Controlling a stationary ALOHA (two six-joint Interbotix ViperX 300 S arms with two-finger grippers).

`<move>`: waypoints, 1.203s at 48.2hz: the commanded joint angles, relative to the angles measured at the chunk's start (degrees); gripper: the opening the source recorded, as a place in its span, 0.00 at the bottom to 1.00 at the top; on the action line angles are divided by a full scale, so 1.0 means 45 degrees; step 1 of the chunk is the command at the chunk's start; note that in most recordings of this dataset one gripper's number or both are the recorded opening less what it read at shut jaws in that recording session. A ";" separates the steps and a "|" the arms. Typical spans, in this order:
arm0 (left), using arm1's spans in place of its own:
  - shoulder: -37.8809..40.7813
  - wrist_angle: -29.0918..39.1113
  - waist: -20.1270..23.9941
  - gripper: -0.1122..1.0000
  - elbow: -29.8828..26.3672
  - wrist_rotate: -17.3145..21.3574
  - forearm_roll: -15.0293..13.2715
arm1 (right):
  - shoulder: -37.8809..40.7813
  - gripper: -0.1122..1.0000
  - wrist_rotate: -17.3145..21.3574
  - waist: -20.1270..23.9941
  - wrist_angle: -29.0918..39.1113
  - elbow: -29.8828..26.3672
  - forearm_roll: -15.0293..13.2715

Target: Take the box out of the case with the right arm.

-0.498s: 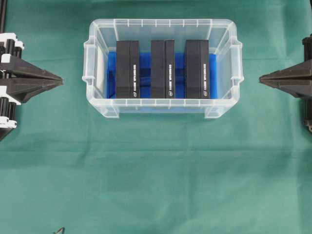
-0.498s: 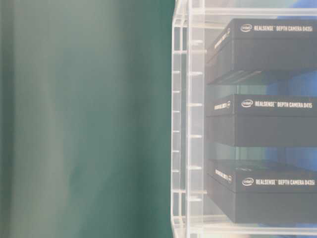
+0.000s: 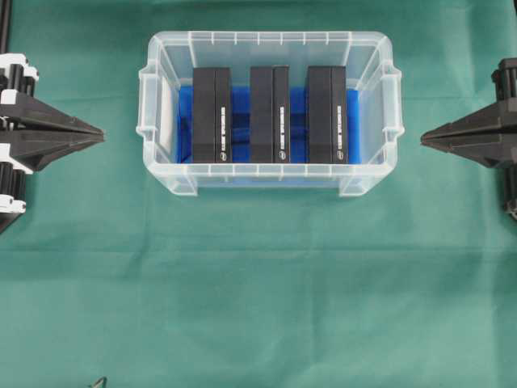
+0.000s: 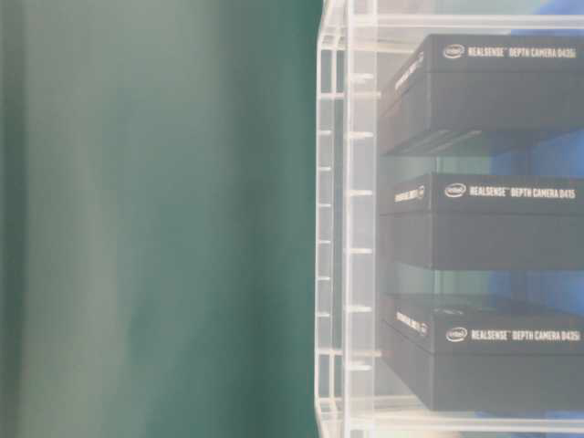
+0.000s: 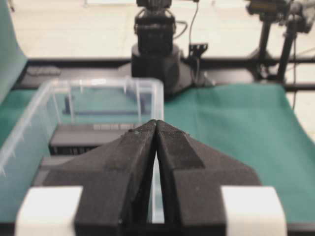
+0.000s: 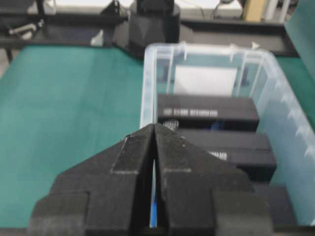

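Note:
The clear plastic case with a blue lining stands at the back middle of the green cloth. Three black boxes stand side by side in it: left, middle, right. My right gripper is all black, shut and empty, pointing at the case's right end from a short gap away. In the right wrist view its tips meet just before the case, with the boxes beyond. My left gripper, black with white parts, is shut and empty left of the case; its tips touch.
Green cloth covers the table in front of the case. The table-level view shows the case wall and the three boxes behind it. The opposite arm's base stands beyond the case in the left wrist view.
My right gripper has moved a little to the left, toward the case's right end. The left gripper, the case and the boxes have not moved.

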 commanded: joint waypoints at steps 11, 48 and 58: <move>-0.0020 0.3750 -0.0059 0.10 -0.3750 0.0020 0.0039 | 0.0469 0.10 0.0020 -0.0020 0.2637 -0.3984 0.0000; 0.0977 1.6387 -0.0371 0.10 -0.8184 -0.0430 0.0000 | 0.1895 0.10 0.1484 -0.0176 1.4219 -0.7930 -0.0078; 0.1621 2.0664 -0.0684 0.10 -0.8906 -0.0996 -0.0020 | 0.2891 0.10 0.2520 -0.0195 1.9277 -0.8652 -0.0117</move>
